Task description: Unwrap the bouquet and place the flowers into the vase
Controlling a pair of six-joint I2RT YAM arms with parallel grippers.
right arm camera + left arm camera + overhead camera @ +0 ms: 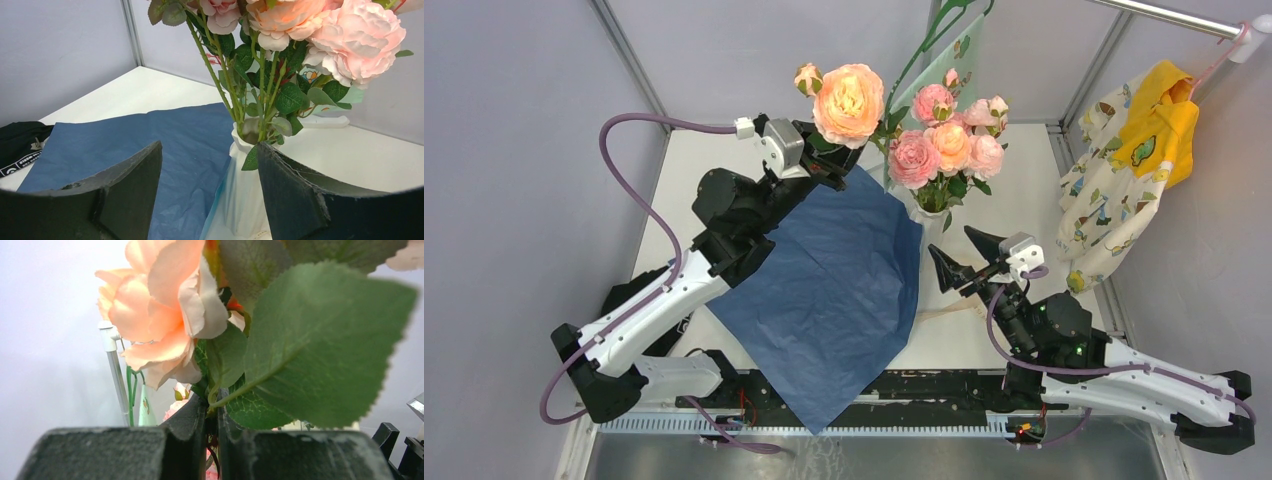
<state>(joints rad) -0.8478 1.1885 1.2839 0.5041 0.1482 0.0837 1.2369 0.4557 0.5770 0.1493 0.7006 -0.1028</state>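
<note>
i see left pincer [829, 165] clamped nearly shut on stem of big peach rose [849, 103], holding it up over back of surface, just left of vase, bloom above fingers. other flowers [949, 150] stand in white ribbed vase [927, 222] at back centre, stems down through mouth. blue paper [834, 290] lies unfolded, navy side up, its edge reaching vase base. right pincer [954, 255] gapes wide, empty, just beside vase on near right.
</note>
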